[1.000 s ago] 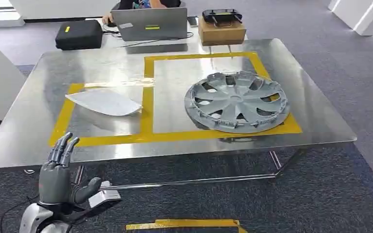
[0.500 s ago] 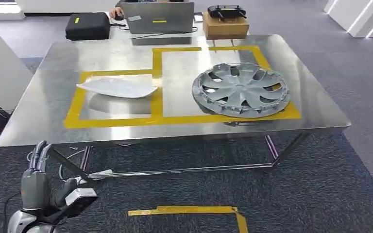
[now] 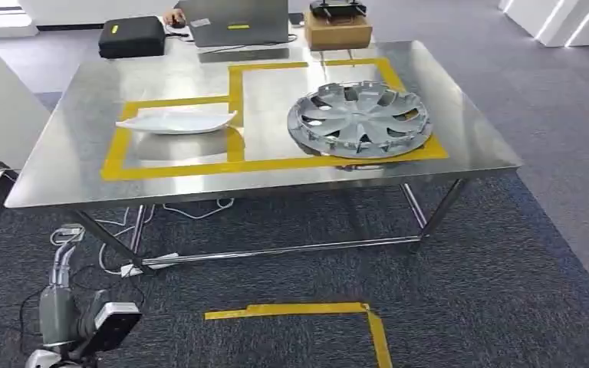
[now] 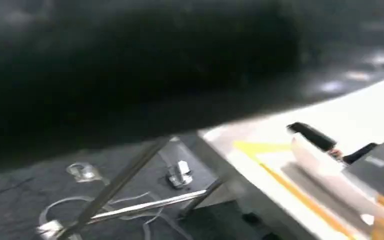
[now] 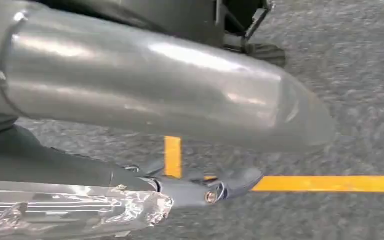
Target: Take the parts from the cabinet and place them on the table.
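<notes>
Two parts lie on the steel table (image 3: 69, 176) inside yellow tape outlines. A silver wheel cover (image 3: 359, 119) is on the right and a white curved panel (image 3: 178, 121) on the left. My left hand (image 3: 60, 305) hangs low over the carpet, short of the table's near left corner, fingers straight and apart, holding nothing. The blurred left wrist view shows the white panel (image 4: 330, 165) on the table. In the right wrist view my right hand (image 5: 200, 187) hangs over the carpet with fingers stretched out and nothing in them.
Beyond the table stand a black case (image 3: 130, 37), a laptop (image 3: 234, 21) and a cardboard box (image 3: 337, 31). Cables (image 3: 115, 245) lie under the table's left legs. Yellow floor tape (image 3: 299, 310) marks the carpet in front of me. A white panel (image 3: 0, 107) stands at the left.
The whole view has shifted: the table now sits farther off and higher in the picture. My left hand has dropped lower and stays empty. The parts lie as before.
</notes>
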